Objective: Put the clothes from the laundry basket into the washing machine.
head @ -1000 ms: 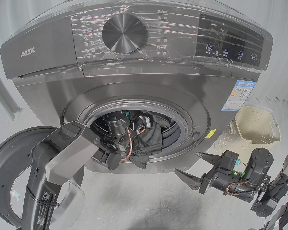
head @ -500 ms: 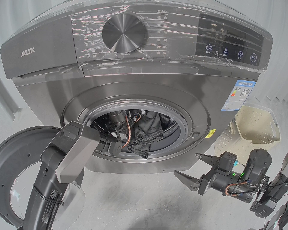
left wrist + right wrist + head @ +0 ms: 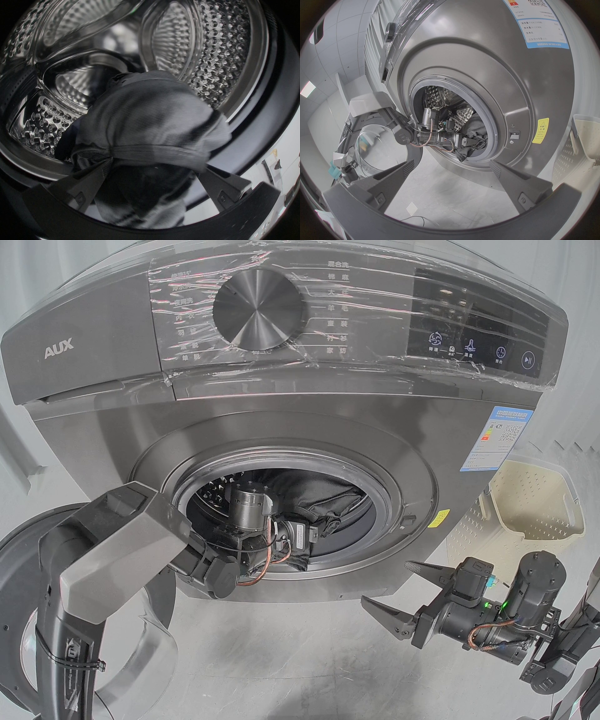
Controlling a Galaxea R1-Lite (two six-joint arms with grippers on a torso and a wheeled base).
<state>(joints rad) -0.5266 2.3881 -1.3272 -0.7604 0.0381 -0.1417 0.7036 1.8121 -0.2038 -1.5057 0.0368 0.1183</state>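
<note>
A dark grey garment (image 3: 319,496) lies in the mouth of the washing machine (image 3: 325,415), partly inside the steel drum (image 3: 218,47). My left gripper (image 3: 153,168) is at the lower lip of the opening, open, with the garment (image 3: 150,118) draped over and between its spread fingers. From the right wrist view the left gripper (image 3: 468,142) sits against the cloth (image 3: 479,137) at the door ring. My right gripper (image 3: 387,584) hangs open and empty over the floor, right of the opening. The cream laundry basket (image 3: 537,502) stands beside the machine's right side.
The round machine door (image 3: 25,565) is swung open at the lower left, behind my left arm. Grey floor (image 3: 300,652) lies free in front of the machine. The basket's perforated wall (image 3: 587,140) is close to my right arm.
The garment hung over the door rim from my left gripper; it was lifted and now lies spread in the drum mouth. My left wrist dropped to the lower lip. The right arm hardly moved.
</note>
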